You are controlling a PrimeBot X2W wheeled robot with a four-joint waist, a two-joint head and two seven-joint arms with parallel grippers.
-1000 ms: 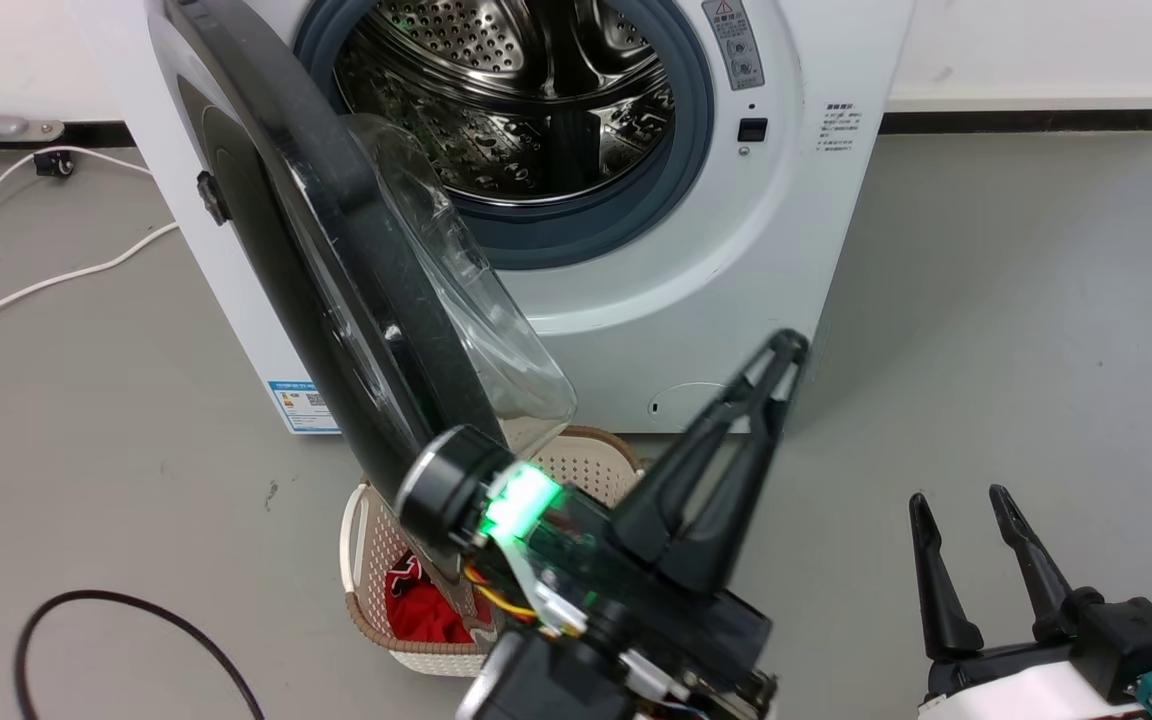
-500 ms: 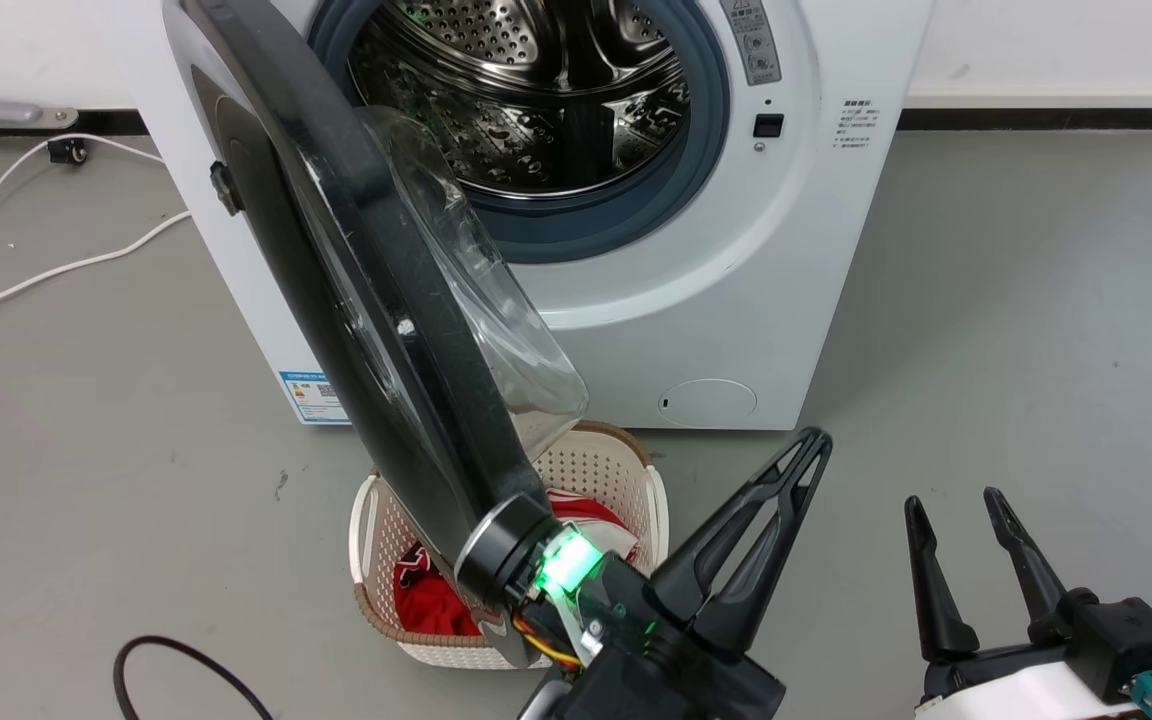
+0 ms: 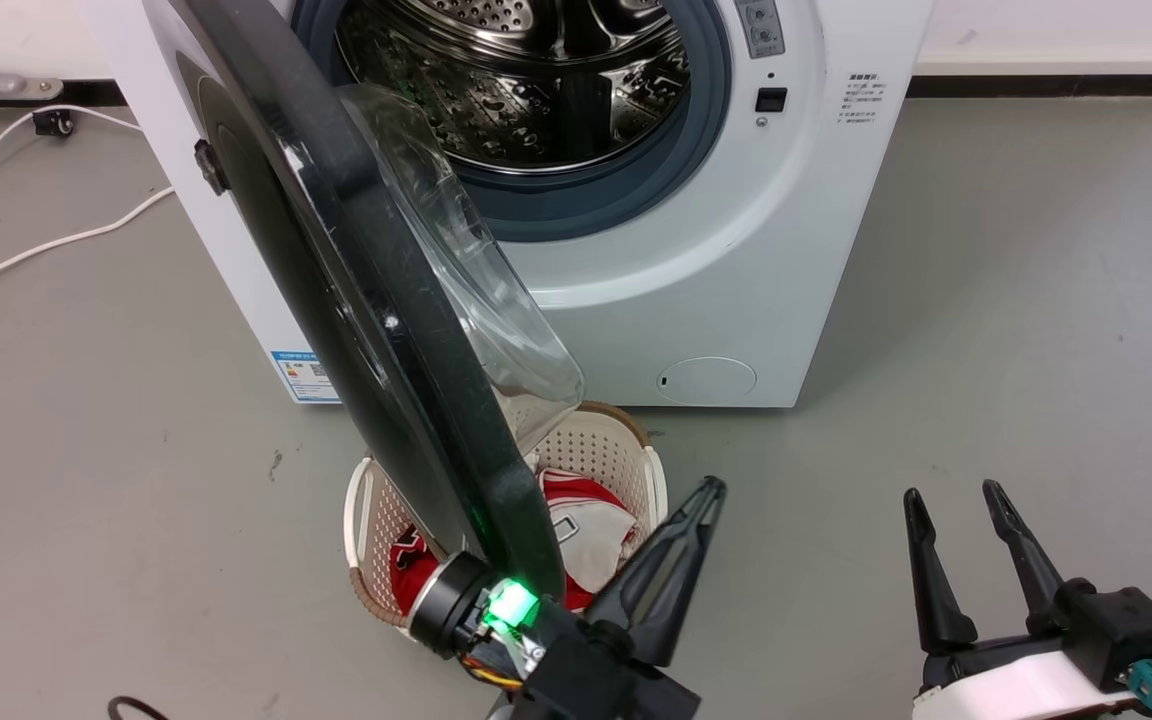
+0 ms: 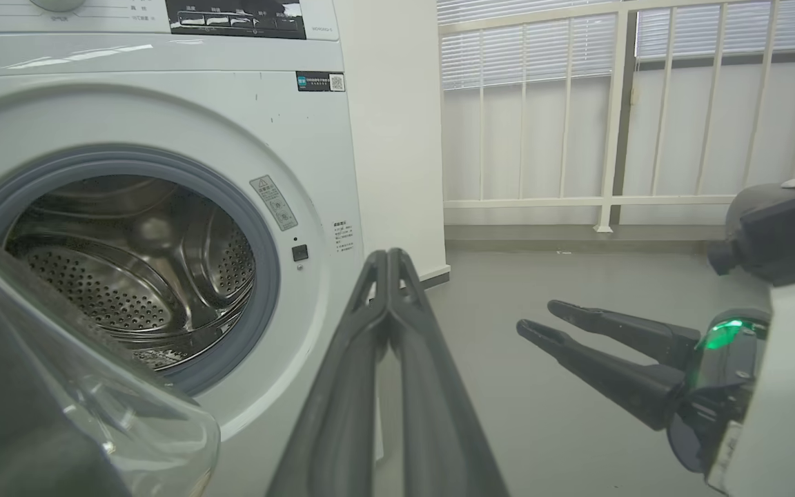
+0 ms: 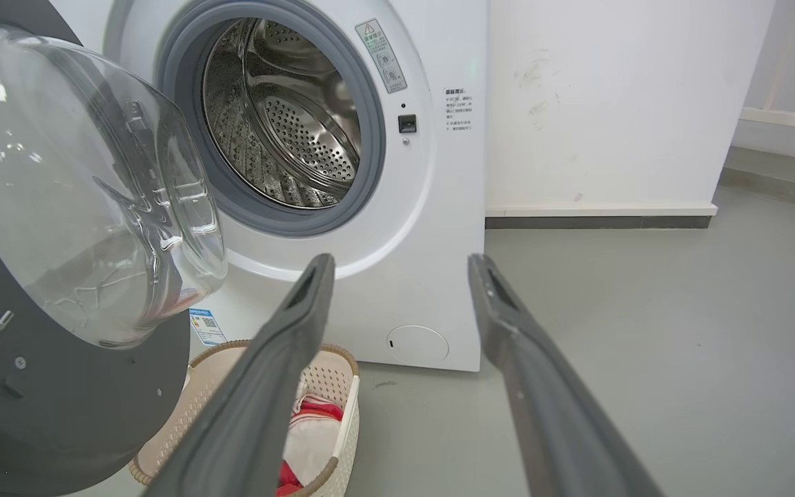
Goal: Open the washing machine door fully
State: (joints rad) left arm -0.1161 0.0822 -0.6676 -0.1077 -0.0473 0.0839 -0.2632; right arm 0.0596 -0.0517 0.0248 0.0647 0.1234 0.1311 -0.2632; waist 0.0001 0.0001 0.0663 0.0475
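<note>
I'm seeing the washing machine door (image 3: pixel 386 330) standing swung well out from the drum mouth (image 3: pixel 536 90). In my head view it is running edge-on from eleven o'clock down toward six, with its clear glass bowl facing the washing machine (image 3: pixel 736 280). Its lower rim is hanging over a white basket (image 3: pixel 636 465) holding red and white cloth (image 3: pixel 586 525) at six o'clock.

The left gripper (image 3: pixel 708 490) is sitting at about four o'clock from the door's bottom edge, clenched on nothing and apart from the rim. The wrist behind it is lying just beside that rim, and I cannot tell whether it is touching. In the left wrist view its fingers (image 4: pixel 346 386) are pressing together and pointing just past the machine's right edge, with the door at eight o'clock.

The right gripper (image 3: pixel 951 492) is hovering at four o'clock in the head view, released and empty, well apart from the door. White cables (image 3: pixel 36 250) are lying on the floor at nine o'clock.
</note>
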